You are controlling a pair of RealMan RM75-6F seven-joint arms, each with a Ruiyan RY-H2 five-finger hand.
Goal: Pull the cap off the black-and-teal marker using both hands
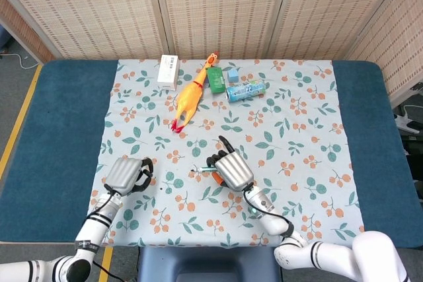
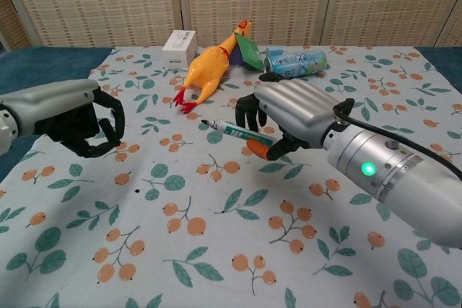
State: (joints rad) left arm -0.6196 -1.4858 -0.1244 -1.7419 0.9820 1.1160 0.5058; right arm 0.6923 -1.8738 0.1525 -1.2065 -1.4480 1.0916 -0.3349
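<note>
Chest view: the left robot hand [image 2: 83, 126] hangs low over the table [image 2: 180, 250] with fingers curled in; whether the cap sits inside them I cannot tell. To its right, the uncapped marker [image 2: 238, 134] points its bare tip leftward, clamped in the right robot hand [image 2: 289, 117]. Behind lie a box [image 2: 180, 49], rubber chicken [image 2: 206, 63] and can [image 2: 296, 63].

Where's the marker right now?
In the chest view the marker sits mid-frame, gripped by the right robot hand, its bare tip pointing left above the cloth, nearer the camera than the rubber chicken.
</note>
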